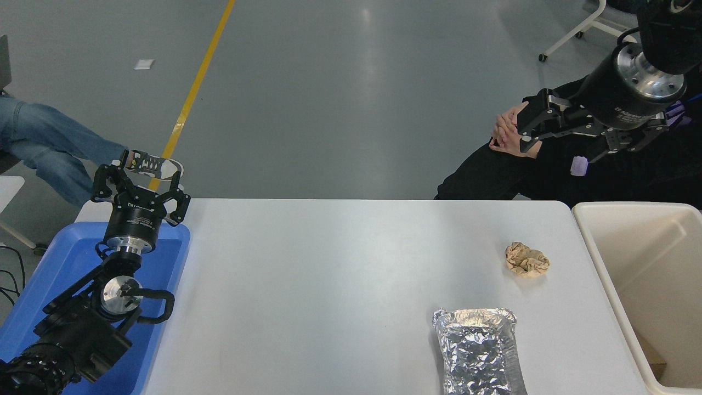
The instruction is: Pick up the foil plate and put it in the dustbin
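The foil plate [479,351] is a shiny crinkled silver tray lying on the white table [329,285] near its front edge, right of centre. The cream dustbin [603,258] stands at the table's right end. My right gripper [540,129] is open and empty, held high at the upper right, well beyond the table's far edge and far from the plate. My left gripper [137,178] is open and parked over the blue tray at the left.
A crumpled brown paper ball [526,259] lies on the table behind the foil plate. A blue plastic tray [55,274] sits at the left. A person in black sits behind the right gripper, hands [507,131] clasped. Another person's legs show at far left.
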Action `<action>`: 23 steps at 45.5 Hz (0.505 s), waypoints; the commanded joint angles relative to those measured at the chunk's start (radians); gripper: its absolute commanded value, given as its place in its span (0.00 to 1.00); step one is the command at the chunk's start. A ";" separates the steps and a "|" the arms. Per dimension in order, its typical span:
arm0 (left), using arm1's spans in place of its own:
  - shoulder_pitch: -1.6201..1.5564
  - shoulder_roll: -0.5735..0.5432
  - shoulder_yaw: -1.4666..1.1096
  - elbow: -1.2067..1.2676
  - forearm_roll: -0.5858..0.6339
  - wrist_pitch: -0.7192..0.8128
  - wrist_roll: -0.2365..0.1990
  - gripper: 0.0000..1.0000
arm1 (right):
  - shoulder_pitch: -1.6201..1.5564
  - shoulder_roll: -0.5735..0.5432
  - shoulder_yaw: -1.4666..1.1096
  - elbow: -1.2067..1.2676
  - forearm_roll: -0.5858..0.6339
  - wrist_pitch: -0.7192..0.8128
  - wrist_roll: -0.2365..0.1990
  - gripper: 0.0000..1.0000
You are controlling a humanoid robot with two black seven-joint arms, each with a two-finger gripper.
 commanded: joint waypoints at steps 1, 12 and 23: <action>0.000 -0.001 0.003 0.000 0.000 0.000 -0.002 0.99 | -0.004 -0.001 0.000 0.000 0.000 0.000 0.000 1.00; 0.000 -0.001 0.002 0.000 0.000 0.000 0.000 0.99 | -0.001 -0.001 0.002 0.000 0.000 0.000 0.000 1.00; 0.000 -0.001 0.002 0.000 0.000 0.000 0.000 0.99 | -0.001 -0.001 0.000 0.000 0.001 0.000 0.000 1.00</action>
